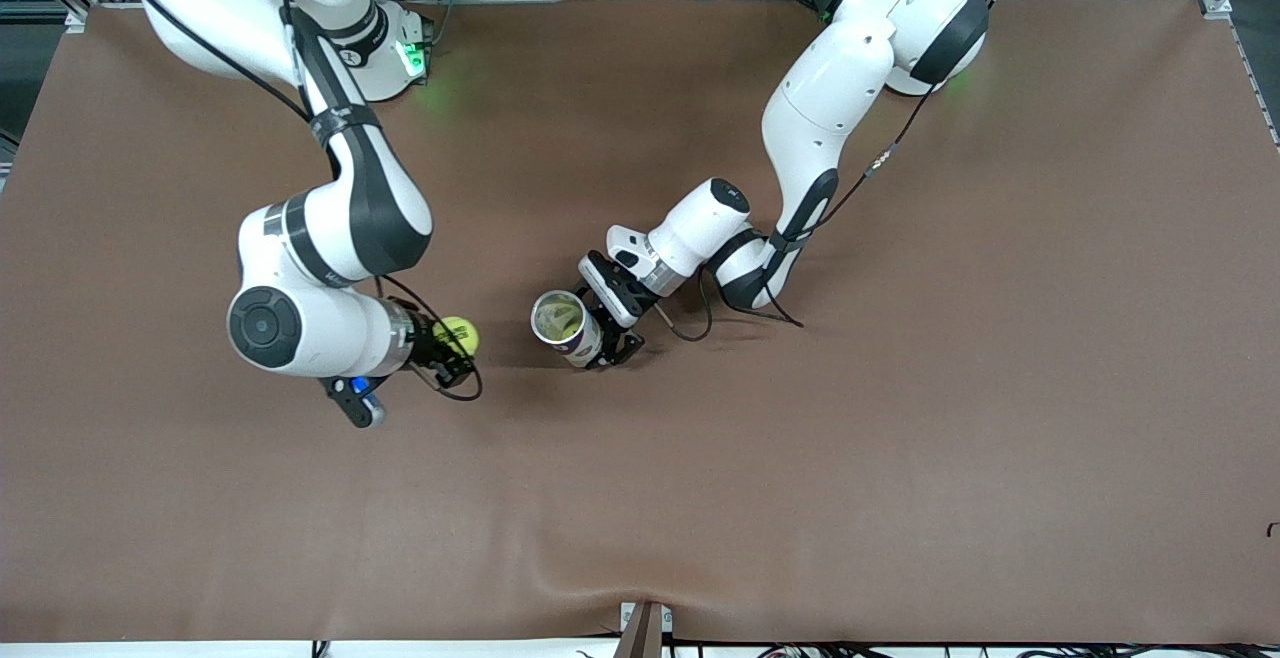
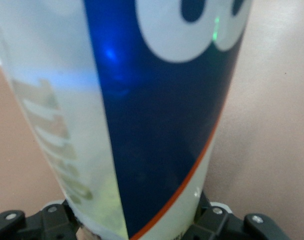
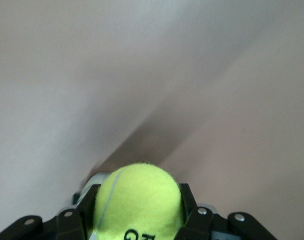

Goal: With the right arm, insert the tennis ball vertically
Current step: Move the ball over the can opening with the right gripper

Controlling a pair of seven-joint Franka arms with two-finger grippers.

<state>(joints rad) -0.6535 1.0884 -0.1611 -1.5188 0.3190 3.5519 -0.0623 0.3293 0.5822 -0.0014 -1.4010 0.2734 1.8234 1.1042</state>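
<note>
Gripping tennis ball (image 1: 461, 335) | right gripper (image 1: 447, 350) clamped across its middle; left gripper (image 1: 612, 338) clamps can (image 1: 566, 328) | you hold light, springy felt

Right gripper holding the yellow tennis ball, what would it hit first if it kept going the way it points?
Probably the table top below it; the right gripper points almost straight down, though height is unclear.

Yellow-green tennis ball (image 1: 461, 335) with black lettering, blue, white and silver can (image 1: 566, 329) with orange stripe beside it, plain brown table (image 1: 900, 438), white arms with dark grey bands
</note>
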